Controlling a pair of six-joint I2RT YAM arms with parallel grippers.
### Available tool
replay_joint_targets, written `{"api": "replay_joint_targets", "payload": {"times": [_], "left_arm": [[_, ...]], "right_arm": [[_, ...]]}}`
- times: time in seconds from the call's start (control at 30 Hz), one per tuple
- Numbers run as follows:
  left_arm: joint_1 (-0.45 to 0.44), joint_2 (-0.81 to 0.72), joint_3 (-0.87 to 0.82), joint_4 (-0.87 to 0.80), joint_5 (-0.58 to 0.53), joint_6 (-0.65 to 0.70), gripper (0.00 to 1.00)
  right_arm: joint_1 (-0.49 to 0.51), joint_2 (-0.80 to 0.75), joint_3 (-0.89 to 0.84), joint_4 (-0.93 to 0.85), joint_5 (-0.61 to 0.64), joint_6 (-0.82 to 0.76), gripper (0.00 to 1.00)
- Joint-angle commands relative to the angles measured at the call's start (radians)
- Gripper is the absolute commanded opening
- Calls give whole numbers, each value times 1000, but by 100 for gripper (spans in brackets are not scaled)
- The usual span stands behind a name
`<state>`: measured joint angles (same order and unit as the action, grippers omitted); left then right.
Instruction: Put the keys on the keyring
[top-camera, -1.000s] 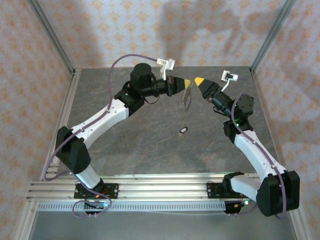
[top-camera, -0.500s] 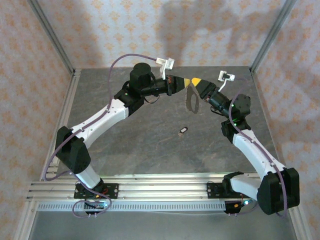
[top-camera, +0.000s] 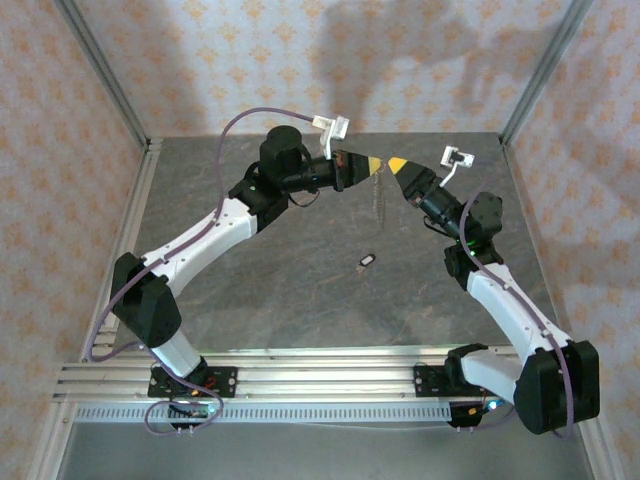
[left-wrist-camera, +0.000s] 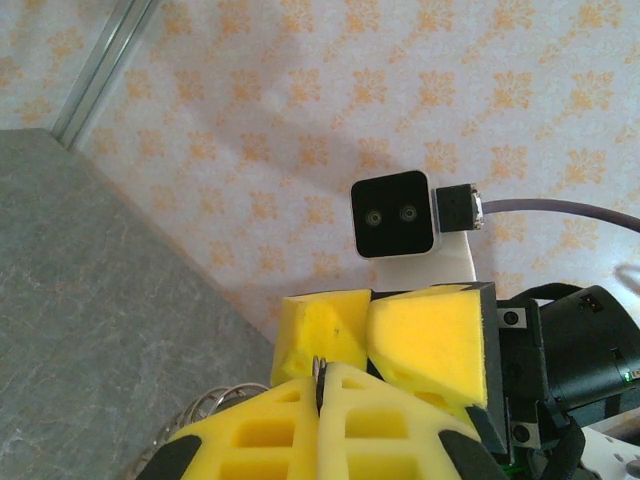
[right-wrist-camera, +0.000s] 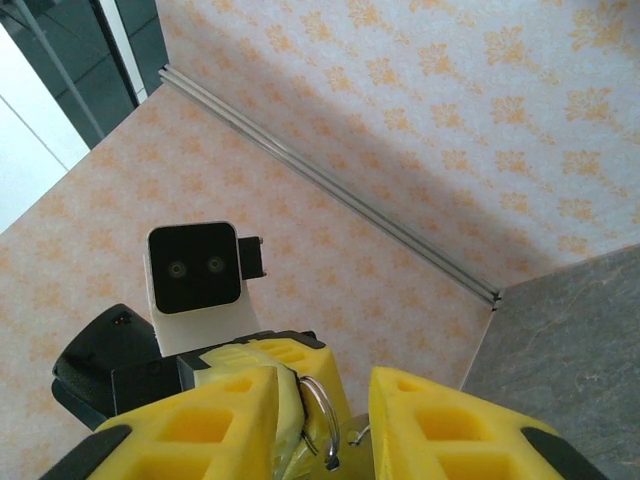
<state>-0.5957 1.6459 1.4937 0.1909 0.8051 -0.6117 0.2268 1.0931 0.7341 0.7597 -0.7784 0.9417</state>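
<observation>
Keyring hangs pinched in the clenched left gripper, raised above the far middle of the counter. Right gripper faces it nearly tip to tip, jaws parted. Key lies on the counter below, well apart from both grippers.

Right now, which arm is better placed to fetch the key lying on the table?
Right, probably. The right gripper is open and holds nothing, so it is free to go down to the key. The left gripper is shut on the keyring, which hangs from its tip.
</observation>
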Motion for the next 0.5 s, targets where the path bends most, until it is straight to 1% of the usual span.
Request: {"api": "replay_joint_targets", "payload": {"times": [0.0, 0.17, 0.23, 0.33, 0.43, 0.47], "left_arm": [[-1, -17, 33, 63, 26, -6, 0], [-1, -16, 33, 67, 26, -10, 0], [-3, -16, 33, 67, 25, -10, 0], [-3, -15, 33, 70, 25, -12, 0], [-3, -13, 33, 74, 27, -14, 0], [-3, -13, 33, 77, 29, -16, 0]], "right_arm": [[20, 7, 8, 67, -26, 0, 29], [40, 21, 13, 72, -22, -4, 29], [45, 24, 11, 75, -22, -4, 27], [46, 23, 8, 79, -19, -4, 20], [48, 25, 9, 82, -18, -4, 10], [49, 27, 8, 87, -17, -1, 5]]}}
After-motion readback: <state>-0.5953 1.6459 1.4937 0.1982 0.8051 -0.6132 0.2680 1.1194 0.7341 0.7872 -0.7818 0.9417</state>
